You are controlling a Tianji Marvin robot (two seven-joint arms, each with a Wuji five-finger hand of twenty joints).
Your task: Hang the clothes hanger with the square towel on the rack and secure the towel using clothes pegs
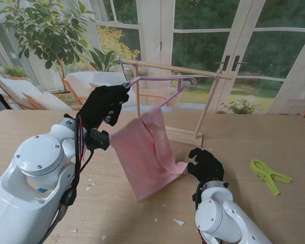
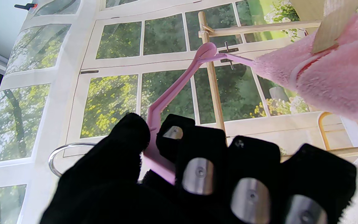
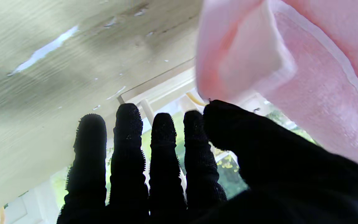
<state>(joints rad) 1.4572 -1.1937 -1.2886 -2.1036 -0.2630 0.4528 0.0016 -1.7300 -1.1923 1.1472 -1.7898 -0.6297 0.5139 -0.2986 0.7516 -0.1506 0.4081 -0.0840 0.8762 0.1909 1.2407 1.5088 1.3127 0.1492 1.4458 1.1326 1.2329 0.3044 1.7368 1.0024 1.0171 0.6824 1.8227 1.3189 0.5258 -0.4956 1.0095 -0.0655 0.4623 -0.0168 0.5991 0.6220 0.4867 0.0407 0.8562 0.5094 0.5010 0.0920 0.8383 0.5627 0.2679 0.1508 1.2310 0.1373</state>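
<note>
My left hand (image 1: 108, 105) is clamped on the stiff pink hanger (image 1: 160, 81) centre frame, by the rack (image 1: 175, 69). The soft, light towel (image 1: 145, 152) dangles; my right hand (image 1: 205, 163), fingers apart, touches its corner. It could slip off.

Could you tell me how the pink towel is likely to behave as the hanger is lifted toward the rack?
The pink towel looks soft and floppy: it sags in folds from the hanger held by the left hand. It probably swings easily, since its lower corner drifts beside the open right hand. Unpegged, it may slide along the slim, tilted hanger.
</note>
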